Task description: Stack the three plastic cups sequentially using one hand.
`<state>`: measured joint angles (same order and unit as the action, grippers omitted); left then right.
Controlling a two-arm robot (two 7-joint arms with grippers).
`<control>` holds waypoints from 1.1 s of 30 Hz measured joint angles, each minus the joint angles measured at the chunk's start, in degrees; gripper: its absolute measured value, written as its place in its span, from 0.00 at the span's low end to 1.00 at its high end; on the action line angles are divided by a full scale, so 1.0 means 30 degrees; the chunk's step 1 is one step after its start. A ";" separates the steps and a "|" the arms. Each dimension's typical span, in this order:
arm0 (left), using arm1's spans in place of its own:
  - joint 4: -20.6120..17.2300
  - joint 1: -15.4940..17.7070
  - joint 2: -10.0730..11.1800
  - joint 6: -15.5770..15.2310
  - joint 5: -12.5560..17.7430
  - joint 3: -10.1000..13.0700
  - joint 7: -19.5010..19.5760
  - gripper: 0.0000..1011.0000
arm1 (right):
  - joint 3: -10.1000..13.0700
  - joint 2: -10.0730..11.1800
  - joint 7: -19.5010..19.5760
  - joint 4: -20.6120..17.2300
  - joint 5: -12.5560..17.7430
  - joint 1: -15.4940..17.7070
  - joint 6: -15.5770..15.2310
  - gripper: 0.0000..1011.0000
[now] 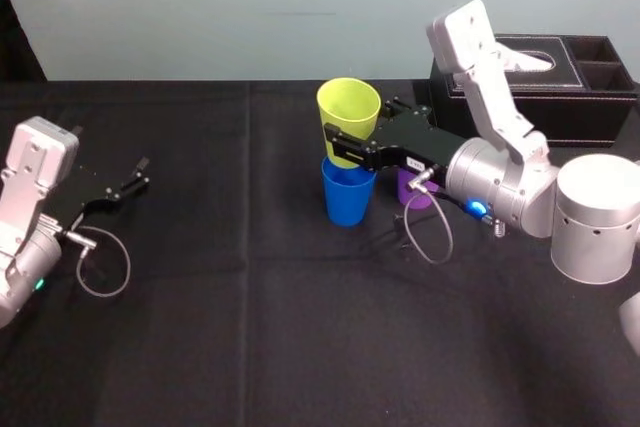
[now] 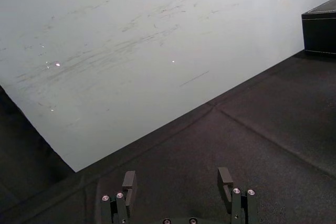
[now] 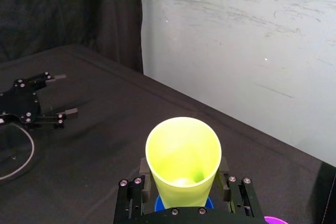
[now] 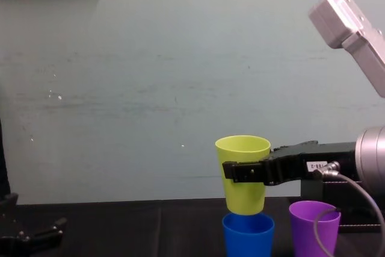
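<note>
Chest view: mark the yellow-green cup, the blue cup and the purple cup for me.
yellow-green cup (image 4: pixel 243 153), chest view, upper wall just under the rim.
blue cup (image 4: pixel 248 238), chest view, middle of its front wall.
purple cup (image 4: pixel 308 232), chest view, middle of its front wall.

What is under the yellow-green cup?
The blue cup stands directly under the yellow-green cup, which the right gripper holds. The blue cup's inside is covered, so its contents cannot be seen.

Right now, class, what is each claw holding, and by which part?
The right claw grips the yellow-green cup by its middle wall, below the rim, above the blue cup. The left claw is open, holding nothing.
</note>
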<state>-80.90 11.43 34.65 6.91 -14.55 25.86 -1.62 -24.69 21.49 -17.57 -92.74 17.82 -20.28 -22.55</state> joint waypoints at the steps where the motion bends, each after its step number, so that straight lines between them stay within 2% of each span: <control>1: -0.0001 0.0000 0.0000 0.0000 0.0000 -0.0001 0.0000 1.00 | 0.0010 -0.0051 -0.0004 0.0109 -0.0087 0.0032 0.0081 0.72; 33: -0.0001 0.0000 0.0000 0.0000 0.0000 0.0000 0.0000 1.00 | 0.0318 -0.0795 -0.0172 0.1105 -0.1315 0.0657 0.0483 0.72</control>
<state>-80.90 11.43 34.65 6.91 -14.55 25.86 -1.62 -23.74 19.11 -18.08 -89.42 13.88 -18.31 -21.10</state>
